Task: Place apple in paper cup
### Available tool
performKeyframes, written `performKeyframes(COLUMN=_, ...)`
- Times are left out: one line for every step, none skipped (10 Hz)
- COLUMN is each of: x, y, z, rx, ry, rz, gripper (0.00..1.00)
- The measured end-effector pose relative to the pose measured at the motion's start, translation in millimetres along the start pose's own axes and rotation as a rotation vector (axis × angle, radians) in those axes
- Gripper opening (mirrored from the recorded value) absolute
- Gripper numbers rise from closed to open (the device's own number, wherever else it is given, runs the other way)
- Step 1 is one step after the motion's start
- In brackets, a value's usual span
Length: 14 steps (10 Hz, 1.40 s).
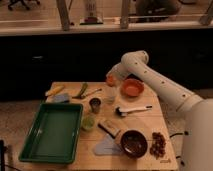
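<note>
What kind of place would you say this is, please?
Probably a robotics lab: a wooden table crowded with test props like the green tray, office chairs behind glass, and the pincer above the paper cup.

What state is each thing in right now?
apple: off the table, at the claw, directly above the paper cup.
paper cup: upright on the table, nothing visibly in it yet.
claw: at the apple, over the paper cup.
orange bowl: upright, looks empty.
green tray: flat, looks empty.
dark bowl: upright.
</note>
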Motion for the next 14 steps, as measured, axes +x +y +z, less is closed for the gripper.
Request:
performKeyframes(x=-0.7, y=-0.1, z=-0.4, rx=0.001, ry=0.001, rz=-0.001, gripper=0.80)
performKeyframes(x=-1.8, y=0.0, z=-0.8, rx=0.001, ry=0.002, rz=-0.002, gripper=0.80)
performKeyframes(x=-1.8, y=1.4, z=-1.9, rx=0.000, ry=0.005, rz=-0.001, gripper=0.80)
performKeyframes(x=-2.3, y=1.8, z=-2.5, rx=0.001, ry=0.007, rz=-0.001, gripper=0.80)
performKeyframes(x=-3.1, y=2.3, z=-3.4, rx=0.001, ry=0.010, rz=-0.001, gripper=0.80)
performKeyframes(x=-4.1, y=3.0, z=-4.4, rx=0.002, ry=0.012, rz=-0.001, gripper=0.80)
performKeyframes(x=-5.3, y=3.1, z=-4.8, rx=0.003, ry=0.013, rz=-0.001, gripper=0.80)
performKeyframes(x=-6.1, y=3.4, z=-5.0, rx=0.002, ry=0.014, rz=-0.001, gripper=0.80)
performKeyframes(x=-6.7, y=3.3, z=-5.6, rx=0.002, ry=0.015, rz=-0.002, gripper=0.80)
performKeyframes(x=-6.9, y=2.9, z=-6.1, rx=0.002, ry=0.016, rz=-0.003, gripper=0.80)
performKeyframes(x=-7.0, y=2.7, z=-6.2, rx=0.000, ry=0.016, rz=-0.004, gripper=0.80)
performKeyframes(x=-7.1, y=2.8, z=-6.5, rx=-0.005, ry=0.016, rz=-0.005, gripper=0.80)
performKeyframes(x=-7.6, y=3.6, z=-6.3, rx=-0.008, ry=0.016, rz=-0.005, gripper=0.80)
performKeyframes(x=-7.5, y=4.2, z=-6.7, rx=-0.009, ry=0.016, rz=-0.005, gripper=0.80)
